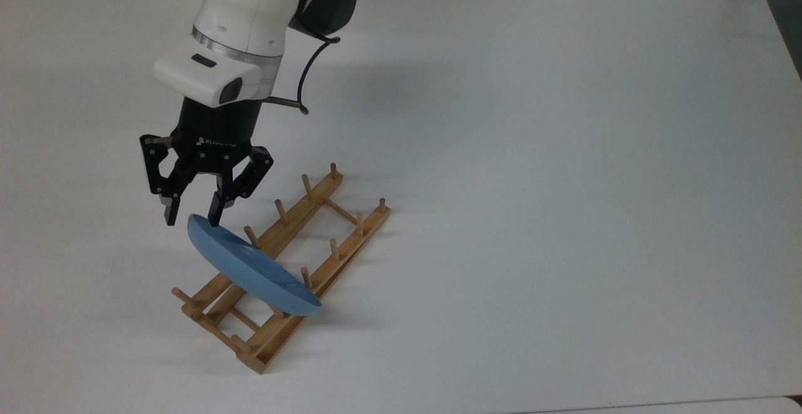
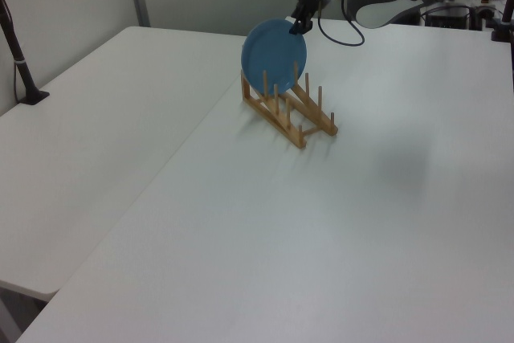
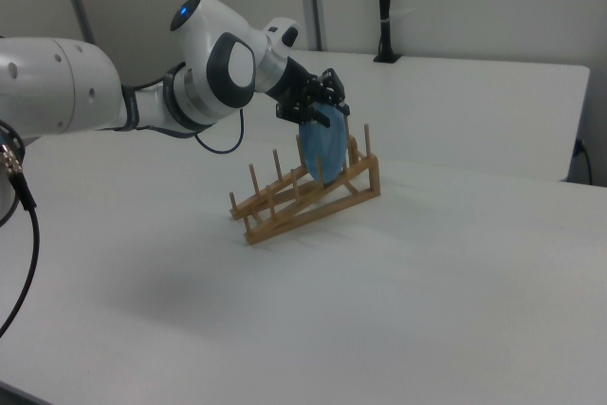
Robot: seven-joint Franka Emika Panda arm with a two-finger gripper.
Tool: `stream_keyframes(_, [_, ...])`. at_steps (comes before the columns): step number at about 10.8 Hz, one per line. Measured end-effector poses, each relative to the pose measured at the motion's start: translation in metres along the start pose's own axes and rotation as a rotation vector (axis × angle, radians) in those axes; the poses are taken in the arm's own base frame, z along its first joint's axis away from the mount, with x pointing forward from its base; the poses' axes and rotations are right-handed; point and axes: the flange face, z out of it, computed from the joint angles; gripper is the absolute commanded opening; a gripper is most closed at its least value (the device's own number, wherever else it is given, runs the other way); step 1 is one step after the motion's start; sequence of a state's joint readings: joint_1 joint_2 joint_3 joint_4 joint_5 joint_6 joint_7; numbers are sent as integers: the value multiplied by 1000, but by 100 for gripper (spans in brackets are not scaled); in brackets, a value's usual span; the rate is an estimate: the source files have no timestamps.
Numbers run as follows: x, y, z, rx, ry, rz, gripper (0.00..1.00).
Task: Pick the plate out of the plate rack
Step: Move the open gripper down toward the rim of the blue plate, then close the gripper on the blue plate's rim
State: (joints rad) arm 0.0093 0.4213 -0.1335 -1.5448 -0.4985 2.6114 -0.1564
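A light-blue plate (image 1: 250, 267) (image 2: 273, 55) (image 3: 323, 151) stands on edge between the pegs of a light-brown wooden plate rack (image 1: 316, 248) (image 2: 291, 113) (image 3: 303, 198). My gripper (image 1: 192, 220) (image 2: 299, 26) (image 3: 318, 113) hangs open over the plate's upper rim. One black finger is on each side of the rim in the top view, without closing on it.
The rack rests on a white table (image 1: 532, 182). A seam (image 2: 173, 170) between two joined tabletops runs near the rack in the left view. A black post (image 2: 20, 62) stands at the left view's left edge, and a black pole (image 3: 383, 7) stands at the back in the right view.
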Motion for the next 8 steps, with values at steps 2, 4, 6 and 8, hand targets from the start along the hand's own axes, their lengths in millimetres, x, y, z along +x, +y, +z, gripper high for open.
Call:
stream_keyframes(2, [2,-4,5,-38,2,4,38])
stream_keyframes(4, [4,-11,11,-80,22,26,27])
stream_keyframes(6, [3,-15,14,-96,23,33,9])
stream_keyframes(8, [4,-14,14,-97,25,34,3])
